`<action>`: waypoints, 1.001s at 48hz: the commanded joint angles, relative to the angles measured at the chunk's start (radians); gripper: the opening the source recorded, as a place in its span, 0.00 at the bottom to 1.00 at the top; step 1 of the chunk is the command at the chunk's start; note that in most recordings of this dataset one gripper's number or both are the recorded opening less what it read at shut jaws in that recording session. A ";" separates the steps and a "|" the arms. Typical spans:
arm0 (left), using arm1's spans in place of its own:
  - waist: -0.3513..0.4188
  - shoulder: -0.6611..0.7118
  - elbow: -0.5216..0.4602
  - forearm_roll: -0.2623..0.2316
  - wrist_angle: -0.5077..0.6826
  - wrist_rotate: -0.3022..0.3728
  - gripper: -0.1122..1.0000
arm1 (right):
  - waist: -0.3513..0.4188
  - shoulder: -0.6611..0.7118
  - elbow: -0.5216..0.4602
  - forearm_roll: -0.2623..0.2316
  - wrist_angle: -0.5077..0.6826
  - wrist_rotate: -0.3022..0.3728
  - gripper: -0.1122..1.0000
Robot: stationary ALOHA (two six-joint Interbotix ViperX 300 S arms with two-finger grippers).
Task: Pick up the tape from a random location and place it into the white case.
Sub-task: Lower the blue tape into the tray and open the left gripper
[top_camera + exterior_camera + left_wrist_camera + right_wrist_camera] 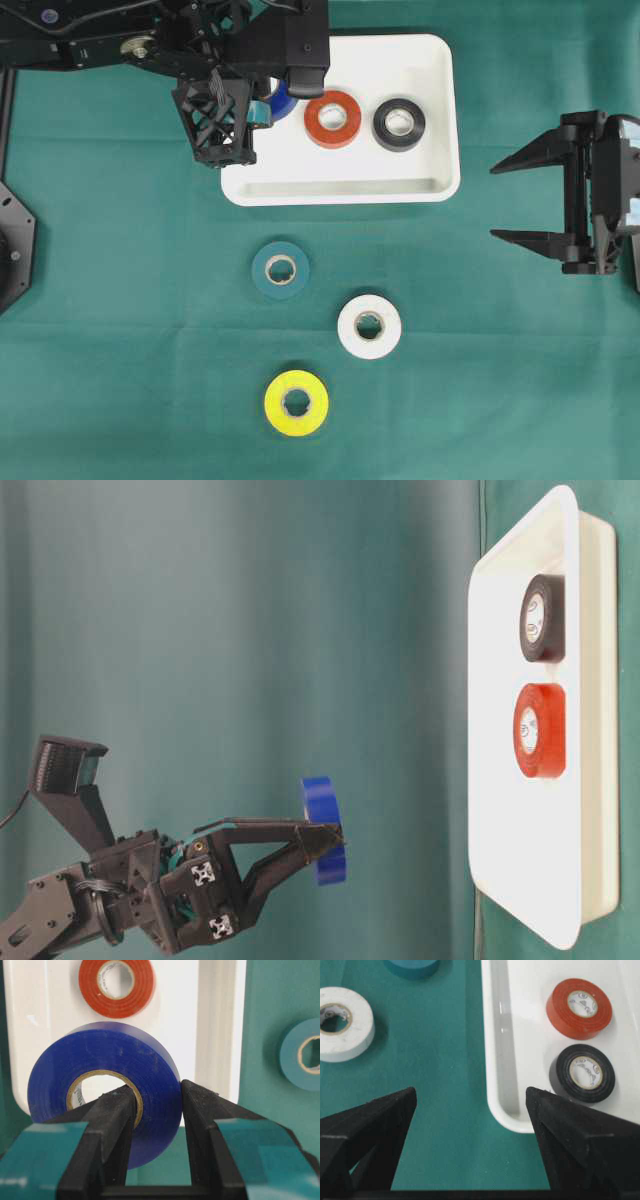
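Over the left end of the white case (440,120), my left gripper (157,1102) pinches the blue tape (105,1080) on edge, one finger through the core and one on the outer wall. It hangs clear above the case floor. Released from there, I judge the roll could land on its rim and wheel into the red tape (333,118), or tip over the left end wall, since it sits close to that edge. Further right lies the black tape (399,124), and my right gripper (535,200) waits with its jaws spread wide and nothing between them, well apart from the case. On the cloth the teal tape (280,269), white tape (369,326) and yellow tape (296,402) lie flat. Only the table-level view shows the gap beneath the blue roll; overhead, my arm hides most of it.
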 commanded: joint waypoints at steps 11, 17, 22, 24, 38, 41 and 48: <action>0.002 -0.014 -0.026 0.002 -0.008 0.002 0.30 | 0.000 0.000 -0.028 -0.003 -0.003 0.002 0.89; 0.002 -0.014 -0.025 0.003 -0.008 0.002 0.30 | 0.000 0.000 -0.028 -0.003 -0.003 0.002 0.89; 0.002 -0.012 -0.026 0.002 -0.008 0.002 0.30 | -0.002 0.000 -0.028 -0.003 -0.003 0.002 0.89; 0.002 -0.012 -0.025 0.003 -0.008 0.000 0.30 | 0.000 0.000 -0.028 -0.003 -0.003 0.002 0.89; 0.002 -0.012 -0.018 0.002 -0.008 0.000 0.30 | -0.002 0.000 -0.028 -0.003 -0.003 0.000 0.89; 0.002 -0.011 -0.017 0.002 -0.008 0.000 0.30 | 0.000 0.000 -0.028 -0.003 -0.003 0.000 0.89; 0.000 -0.005 -0.008 0.002 -0.023 0.000 0.30 | 0.000 0.000 -0.028 -0.003 0.002 0.002 0.89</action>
